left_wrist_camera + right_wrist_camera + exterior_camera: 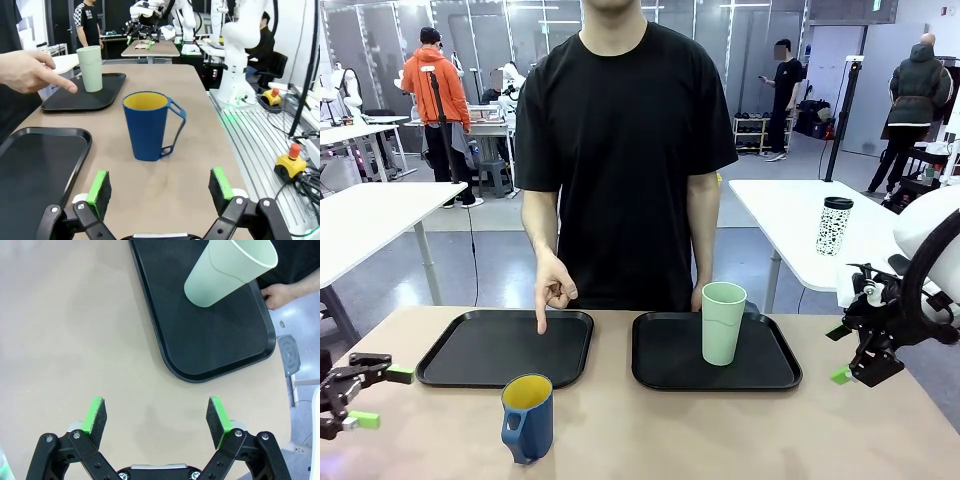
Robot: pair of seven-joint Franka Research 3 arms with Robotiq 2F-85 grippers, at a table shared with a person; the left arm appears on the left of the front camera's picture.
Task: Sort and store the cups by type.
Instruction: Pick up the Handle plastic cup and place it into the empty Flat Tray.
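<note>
A dark-blue mug with a yellow inside stands upright on the tan table near the front, its handle on the left. In the left wrist view the mug stands just ahead of my left gripper, which is open and empty. That left gripper hangs raised at the table's left edge. A tall mint-green tumbler stands on the right black tray. My right gripper hangs open and empty beyond that tray's right side. From the right wrist, the tumbler is far ahead of the right gripper.
The person's hand points a finger down at the left black tray, which holds nothing. The person's other hand rests by the right tray's far edge. A white patterned tumbler with a black lid stands on another table behind.
</note>
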